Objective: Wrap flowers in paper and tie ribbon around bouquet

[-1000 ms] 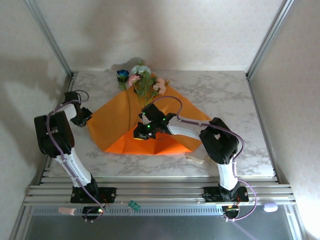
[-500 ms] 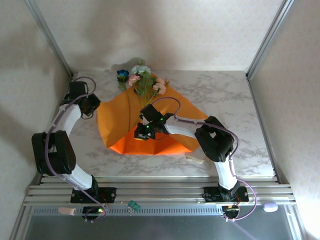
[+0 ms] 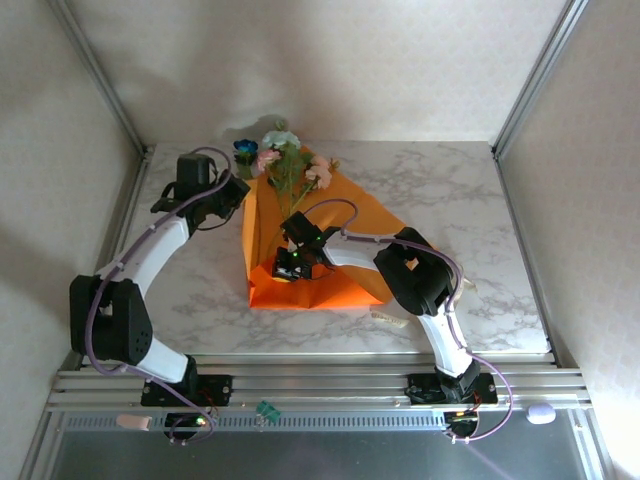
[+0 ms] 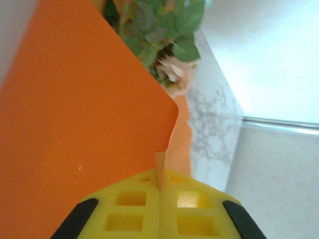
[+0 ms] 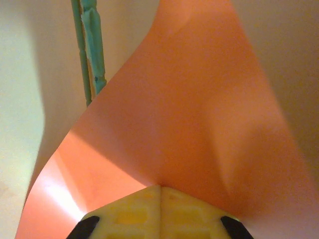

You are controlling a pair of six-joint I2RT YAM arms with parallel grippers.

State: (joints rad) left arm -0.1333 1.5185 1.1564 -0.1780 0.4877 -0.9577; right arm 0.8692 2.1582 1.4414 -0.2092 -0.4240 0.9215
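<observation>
The paper lies on the counter left of its middle, with its left side lifted and folded toward the centre. The flowers rest on it, their blooms past its far corner near the counter's back edge. The left gripper is clamped on the raised paper edge beside the blooms. The right gripper pinches the paper near its near edge. The ribbon lies just off the paper's near right corner.

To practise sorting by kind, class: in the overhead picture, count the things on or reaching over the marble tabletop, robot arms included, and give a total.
Orange paper sheet: 1
Flower bunch: 1
Ribbon strip: 1
Robot arms: 2 (left arm, right arm)
Total: 5
</observation>
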